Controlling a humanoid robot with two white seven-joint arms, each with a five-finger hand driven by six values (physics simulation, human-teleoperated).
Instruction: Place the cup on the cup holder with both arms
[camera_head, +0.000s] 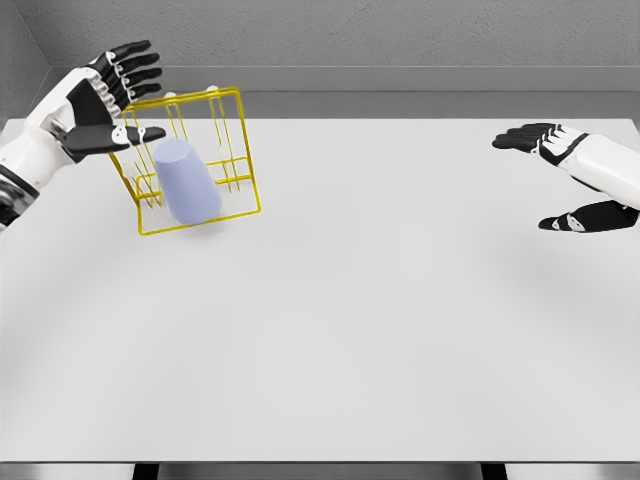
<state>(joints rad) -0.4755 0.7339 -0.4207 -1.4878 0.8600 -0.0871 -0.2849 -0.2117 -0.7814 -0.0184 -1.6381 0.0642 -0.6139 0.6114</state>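
A pale blue cup (186, 181) stands upside down inside the yellow wire cup holder (240, 130) at the far left of the white table. My left hand (122, 96) hovers just left of and above the holder, fingers spread, thumb near the rack's wires, holding nothing. My right hand (560, 175) floats at the far right edge of the table, fingers extended and apart, holding nothing, far from the cup.
The white table (340, 320) stretches across the view, with its front edge at the bottom. A grey wall runs behind the table's far edge.
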